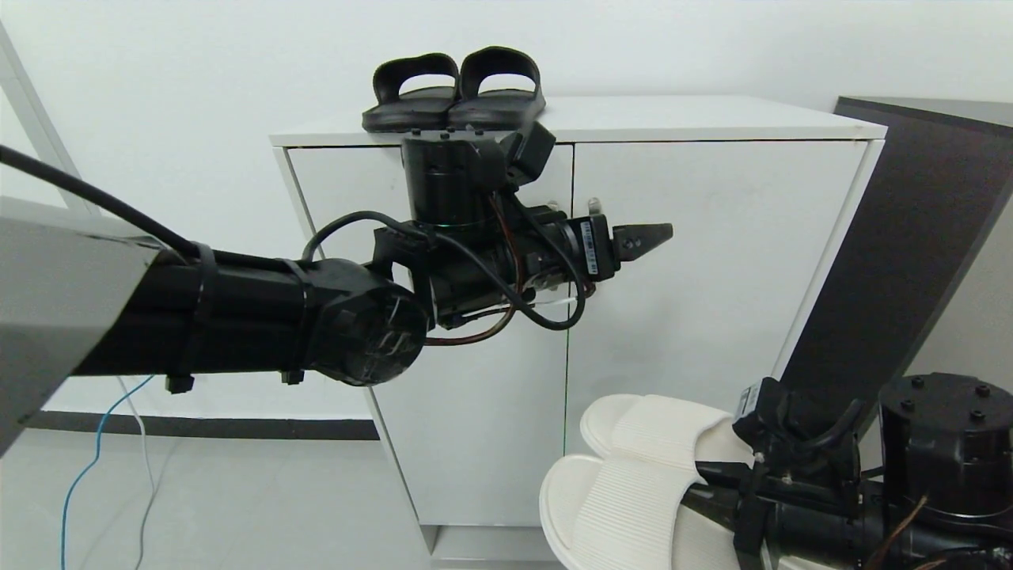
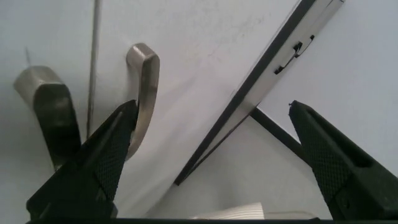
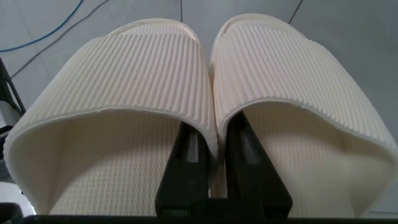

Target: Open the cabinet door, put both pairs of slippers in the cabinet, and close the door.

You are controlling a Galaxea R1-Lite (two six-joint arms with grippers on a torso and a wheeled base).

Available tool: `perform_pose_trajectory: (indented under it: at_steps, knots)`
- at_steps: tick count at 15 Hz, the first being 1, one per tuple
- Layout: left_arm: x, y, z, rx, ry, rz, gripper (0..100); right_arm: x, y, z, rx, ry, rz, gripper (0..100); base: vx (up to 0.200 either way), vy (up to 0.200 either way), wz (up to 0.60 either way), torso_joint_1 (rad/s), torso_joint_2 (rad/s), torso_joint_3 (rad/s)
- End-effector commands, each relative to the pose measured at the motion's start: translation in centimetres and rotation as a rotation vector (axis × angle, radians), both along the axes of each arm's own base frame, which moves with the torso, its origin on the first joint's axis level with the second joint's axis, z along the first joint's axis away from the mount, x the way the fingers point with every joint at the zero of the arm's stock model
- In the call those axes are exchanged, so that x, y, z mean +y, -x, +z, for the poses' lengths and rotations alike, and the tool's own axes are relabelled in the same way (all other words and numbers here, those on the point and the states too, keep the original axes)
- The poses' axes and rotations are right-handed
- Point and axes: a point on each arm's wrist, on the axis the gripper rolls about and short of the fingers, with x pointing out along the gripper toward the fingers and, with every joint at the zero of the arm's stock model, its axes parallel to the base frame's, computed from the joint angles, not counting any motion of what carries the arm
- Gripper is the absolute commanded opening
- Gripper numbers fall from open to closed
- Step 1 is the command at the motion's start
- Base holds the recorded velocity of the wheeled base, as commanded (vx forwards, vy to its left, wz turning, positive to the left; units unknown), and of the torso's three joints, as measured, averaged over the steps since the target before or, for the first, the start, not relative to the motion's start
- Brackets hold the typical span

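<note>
1. The white cabinet stands in front, and its two doors are both shut.
2. A pair of black slippers sits side by side on top of the cabinet, near its left end.
3. The left gripper is up in front of the doors, near where they meet. Its fingers are spread wide apart, with nothing between them.
4. One fingertip is just beside the metal handle of the right door. I cannot tell if it touches.
5. The right gripper is low down, in front of the right door. It is squeezed tight on the white slippers, with one finger inside each slipper, pinching the two inner sides together.
6. The white slippers are held in the air, side by side, toes pointing away from the gripper.
7. A blue cable lies on the floor on the left.
</note>
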Motion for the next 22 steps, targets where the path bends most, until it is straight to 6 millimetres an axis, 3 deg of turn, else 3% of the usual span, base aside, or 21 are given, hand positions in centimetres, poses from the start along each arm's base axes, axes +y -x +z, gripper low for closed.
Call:
perform_pose_trajectory:
  at_steps: [1,6,12,19,22]
  knots:
    - [-0.1,-0.1,-0.1,0.004,0.0,0.002,0,0.0,0.4,0.0,0.001,-0.001,0.015,0,0.0,0.0,0.0,0.0,0.0,0.0]
    - [0.4,0.9,0.2,0.005,-0.003,-0.006,0,0.2,1.3,-0.1,0.008,-0.003,0.055,0,0.0,0.0,0.0,0.0,0.0,0.0]
    - [0.6,4.2,0.7,0.01,-0.007,-0.056,0,-0.2,2.4,0.4,0.015,-0.037,0.133,0,0.0,0.0,0.0,0.0,0.0,0.0]
    - [3.4,8.2,1.5,0.008,-0.006,-0.068,0,0.0,2.6,0.3,0.012,-0.033,0.147,0,0.0,0.0,0.0,0.0,0.0,0.0]
    - [4.0,8.5,2.0,0.003,0.006,-0.062,0,0.1,2.8,0.2,0.015,-0.029,0.156,0,0.0,0.0,0.0,0.0,0.0,0.0]
